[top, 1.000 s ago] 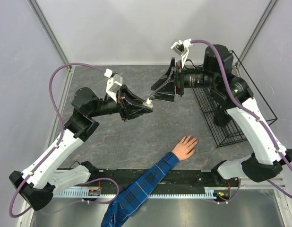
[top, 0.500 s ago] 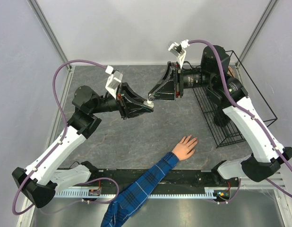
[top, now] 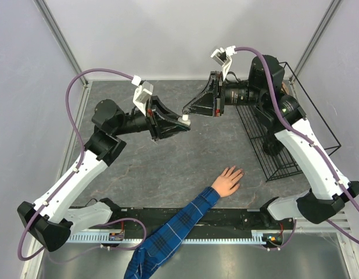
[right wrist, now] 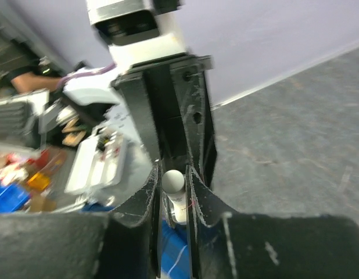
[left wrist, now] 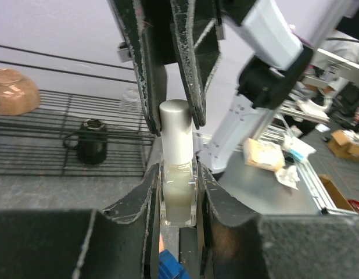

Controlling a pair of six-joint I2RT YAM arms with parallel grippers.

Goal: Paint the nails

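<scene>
Setting: robotics laboratory, enclosed test cell.
- Grey stone-patterned desk (top: 168, 168), walled by pale panels (top: 168, 35) set in aluminium posts (top: 60, 40).
- Left arm (top: 69, 186) and right arm (top: 313, 157) are bolted at the near edge and fed by purple cables (top: 72, 99).
- A slotted cable duct (top: 185, 237) is fitted along the front.
- Black wire rack (top: 272, 145), placed at the right.
- Beyond the cell, cluttered benches (left wrist: 307, 110) with cardboard boxes (left wrist: 342, 142) and parts trays (right wrist: 92, 168) are seen in the wrist views.
</scene>
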